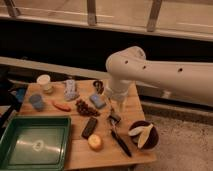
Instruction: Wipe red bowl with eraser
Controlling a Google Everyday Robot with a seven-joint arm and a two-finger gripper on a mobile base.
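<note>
The eraser [90, 127], a flat black block, lies on the wooden table [75, 152] just right of the green tray. My gripper [114, 117] hangs below the white arm [150, 70], high over the table's right middle, to the right of the eraser and a little behind it, apart from it. The red bowl does not show; my arm's wrist covers the back right part of the table.
A green tray [34, 142] fills the front left. A light blue sponge [97, 101], grapes [85, 107], a white cup [44, 82] and a yellow round item [95, 142] lie around. A black-handled utensil [120, 141] and a dark brown bowl [143, 135] sit right of the eraser.
</note>
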